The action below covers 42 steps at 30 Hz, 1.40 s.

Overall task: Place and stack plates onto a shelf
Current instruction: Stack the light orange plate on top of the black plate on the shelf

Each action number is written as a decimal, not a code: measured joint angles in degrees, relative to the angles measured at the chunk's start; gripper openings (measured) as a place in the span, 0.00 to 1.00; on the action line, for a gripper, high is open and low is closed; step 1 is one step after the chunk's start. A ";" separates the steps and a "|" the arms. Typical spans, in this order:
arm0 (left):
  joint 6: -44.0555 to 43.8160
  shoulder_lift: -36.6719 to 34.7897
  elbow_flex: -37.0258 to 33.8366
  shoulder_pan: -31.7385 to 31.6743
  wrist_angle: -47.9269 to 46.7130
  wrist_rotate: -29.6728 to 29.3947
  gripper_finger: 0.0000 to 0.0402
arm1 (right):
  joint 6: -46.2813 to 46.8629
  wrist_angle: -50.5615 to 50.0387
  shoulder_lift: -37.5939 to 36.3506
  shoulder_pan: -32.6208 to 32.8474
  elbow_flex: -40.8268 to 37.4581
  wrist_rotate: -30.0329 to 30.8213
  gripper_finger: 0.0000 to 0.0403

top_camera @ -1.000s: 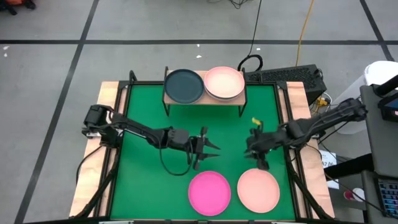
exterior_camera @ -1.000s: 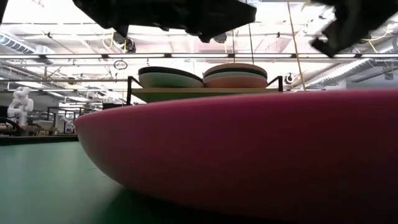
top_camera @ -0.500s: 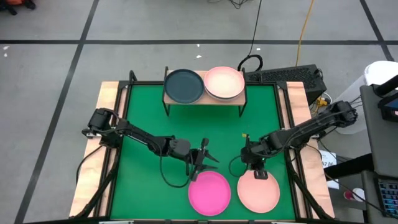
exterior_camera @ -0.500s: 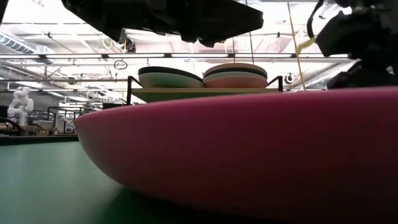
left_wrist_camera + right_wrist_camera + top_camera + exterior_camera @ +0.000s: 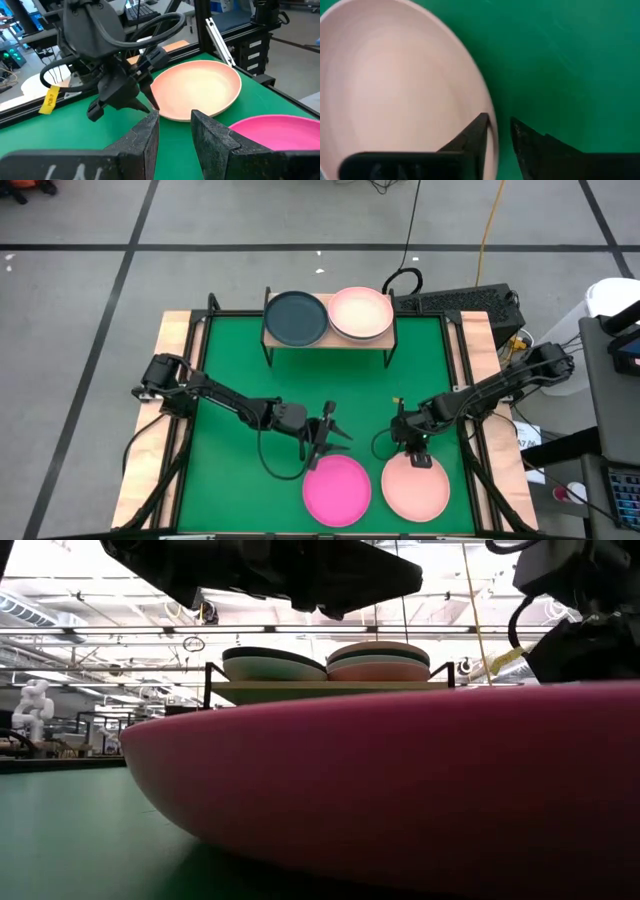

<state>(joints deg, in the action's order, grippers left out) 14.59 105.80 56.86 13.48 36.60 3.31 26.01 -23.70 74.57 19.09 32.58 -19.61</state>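
Note:
The magenta plate point(image 5: 337, 488) and the peach plate point(image 5: 415, 486) lie side by side on the green mat near the table's near edge. The magenta plate point(image 5: 400, 790) fills the low view's foreground. My left gripper point(image 5: 333, 432) is open, just past the magenta plate's far rim. My right gripper point(image 5: 415, 452) is open at the peach plate's far rim point(image 5: 491, 125), one finger point(image 5: 479, 131) over the inside and the other point(image 5: 526, 139) outside. The shelf point(image 5: 328, 333) stands at the far side, bearing a dark-topped stack point(image 5: 296, 317) and a pink-topped stack point(image 5: 361, 313). My right gripper's fingers stand astride the peach plate's far rim point(image 5: 492, 135), coming from above and pointing down. Green mat shows between the rim and the outer finger. Whether the inner finger touches the plate I cannot tell. The plate lies flat on the mat.
Wooden strips point(image 5: 178, 330) edge the mat on the left and right. Open green mat point(image 5: 300, 390) lies between the shelf and the two plates. A keyboard point(image 5: 460, 302) and cables lie beyond the table's far right corner.
My right gripper has moved toward the near edge and down to the peach plate's far rim, then held still. My left gripper has moved toward the near edge, close to the magenta plate's far rim. The plates have not moved.

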 joint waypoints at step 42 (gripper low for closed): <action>-7.62 -58.23 -27.55 0.92 -23.89 -26.10 0.30 | -22.86 30.17 -0.64 -36.91 25.33 11.85 0.00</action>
<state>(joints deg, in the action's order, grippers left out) 6.97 47.57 29.31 14.39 12.71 -22.79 3.15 6.47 73.93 -17.82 57.91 -7.76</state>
